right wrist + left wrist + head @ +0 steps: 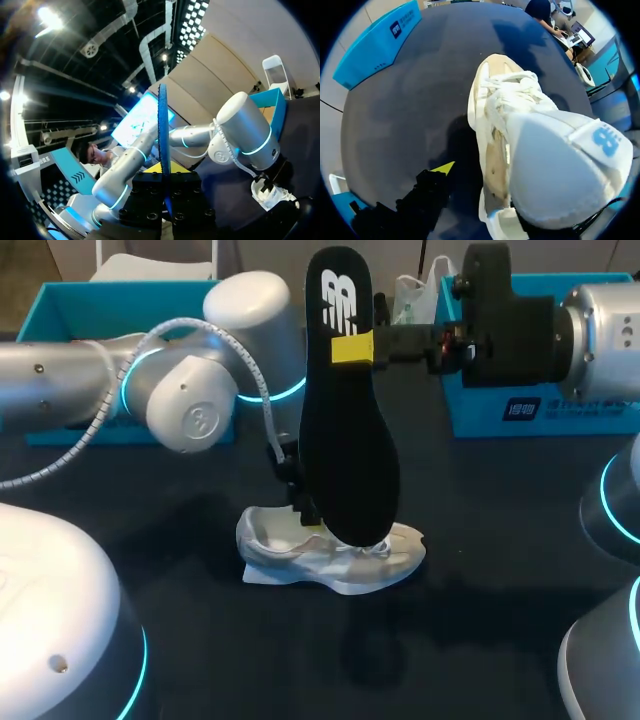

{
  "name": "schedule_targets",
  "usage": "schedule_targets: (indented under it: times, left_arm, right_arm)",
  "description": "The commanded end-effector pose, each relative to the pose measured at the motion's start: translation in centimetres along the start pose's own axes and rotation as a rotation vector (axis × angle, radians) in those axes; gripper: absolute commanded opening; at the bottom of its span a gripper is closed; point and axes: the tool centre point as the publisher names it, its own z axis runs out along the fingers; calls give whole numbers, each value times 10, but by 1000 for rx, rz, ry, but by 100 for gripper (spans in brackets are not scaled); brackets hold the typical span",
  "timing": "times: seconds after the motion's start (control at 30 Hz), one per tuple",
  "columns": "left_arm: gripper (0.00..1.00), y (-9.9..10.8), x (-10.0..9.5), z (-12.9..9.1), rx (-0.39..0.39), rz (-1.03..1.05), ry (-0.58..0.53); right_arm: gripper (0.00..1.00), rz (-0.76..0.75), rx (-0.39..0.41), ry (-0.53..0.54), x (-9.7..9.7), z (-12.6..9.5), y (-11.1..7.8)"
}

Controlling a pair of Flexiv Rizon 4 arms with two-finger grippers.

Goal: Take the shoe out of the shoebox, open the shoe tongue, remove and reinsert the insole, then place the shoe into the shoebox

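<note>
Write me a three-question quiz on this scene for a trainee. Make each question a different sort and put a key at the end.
1. True or false: the insole lies flat inside the shoe.
2. Multiple choice: what holds the insole? A) a person's hand B) the right tool C) the shoe's laces
3. Fill the gap: the shoe stands on the ___.
Key: 1 false, it is held upright over the shoe. 2 B. 3 table.
</note>
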Motion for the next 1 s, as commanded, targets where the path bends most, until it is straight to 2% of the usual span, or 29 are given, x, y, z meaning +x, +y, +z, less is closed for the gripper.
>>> schedule_targets:
  times: [0.03, 0.23, 0.63, 1.0]
  left_arm:
    - [49, -3, -4, 7, -1, -5, 15]
    - [46, -1, 1, 11, -5, 1, 29]
    - [49, 7, 10, 10, -7, 3, 44]
    - [48, 13, 8, 11, -7, -19, 41]
  right_arm:
    - [0, 1, 0, -2, -1, 4, 1]
    - [0, 1, 0, -2, -1, 4, 1]
    - [0, 1, 0, -2, -1, 4, 1]
    - [0, 1, 0, -2, -1, 4, 1]
